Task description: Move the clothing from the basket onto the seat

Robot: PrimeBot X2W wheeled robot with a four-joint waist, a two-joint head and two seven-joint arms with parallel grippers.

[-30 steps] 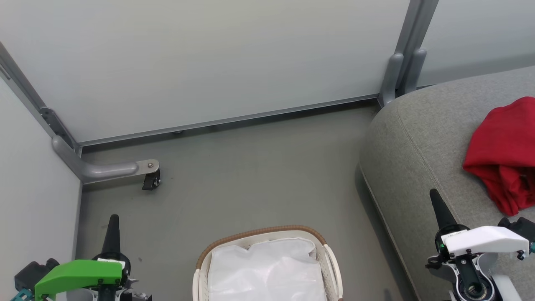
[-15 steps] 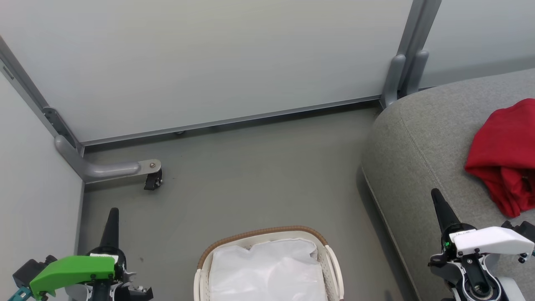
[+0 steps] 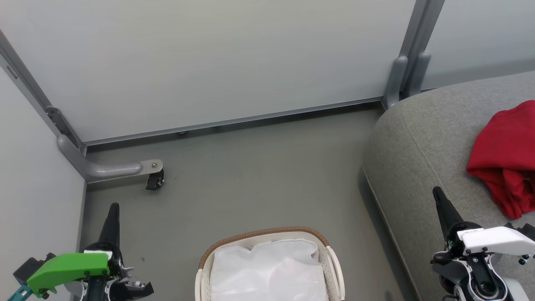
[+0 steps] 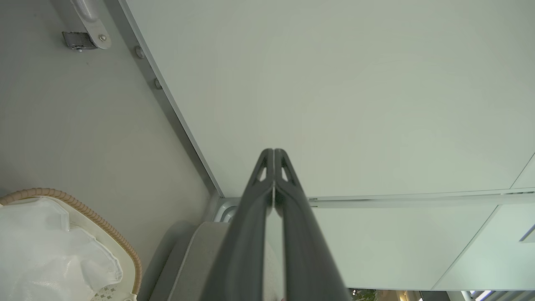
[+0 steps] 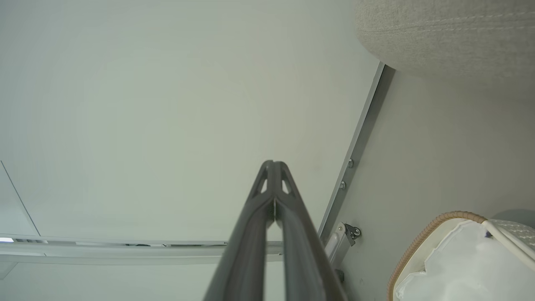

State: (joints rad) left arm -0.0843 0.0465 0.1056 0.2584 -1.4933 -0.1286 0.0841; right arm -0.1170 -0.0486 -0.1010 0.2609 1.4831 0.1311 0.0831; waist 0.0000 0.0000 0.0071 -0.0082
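nearest, at the lower left of the head view, the left tool [image 3: 113, 209] points up the picture. its two dark fingers are pressed together with nothing between them, and the left wrist view shows the tips touching. at the lower right the right tool [image 3: 438, 194] is pressed together too and holds nothing, its tip over the near edge of the seat [image 3: 418, 142]. between them, at the bottom edge, the basket [image 3: 259, 232] stands on the grey floor [image 3: 259, 175], its white liner [image 3: 267, 271] crumpled and bare inside. further right, the red clothing [image 3: 503, 154] lies bunched on the seat's cushion, well apart from the basket and cut by the right edge. further left, a small black caster [image 3: 154, 182] sits under a grey metal foot at the base of the pale wall panels [image 3: 209, 62]. a grey post [image 3: 411, 50] rises behind the seat's corner.
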